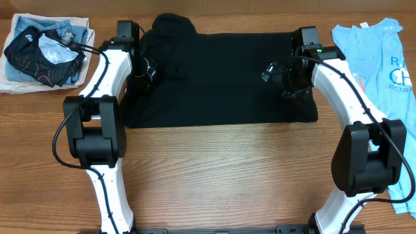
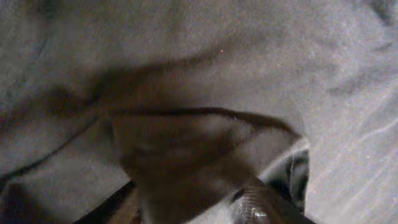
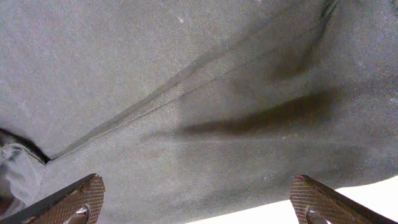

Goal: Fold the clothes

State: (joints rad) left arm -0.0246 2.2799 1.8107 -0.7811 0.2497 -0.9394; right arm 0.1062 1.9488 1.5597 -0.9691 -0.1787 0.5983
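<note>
Under your right hand (image 3: 196, 186): black T-shirt (image 3: 186, 93), matt soft cloth, fine weave, flecked with pale lint. Its fingertips (image 3: 78, 196) look dark and rough, with a cross-hatched grip texture. Past the cloth's edge beside the hand: tabletop (image 1: 227, 175), smooth wood grain, low sheen. Arm shells (image 1: 107, 71): glossy white plastic.

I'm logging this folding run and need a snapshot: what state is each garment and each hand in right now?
Black T-shirt: spread flat, bunched at one far corner.
Left hand: low on the shirt, a fabric fold draped over it; grip unclear.
Right hand: open above the shirt, empty.
Light blue T-shirt: laid out, unfolded.
Black garment with orange lines: crumpled.
</note>
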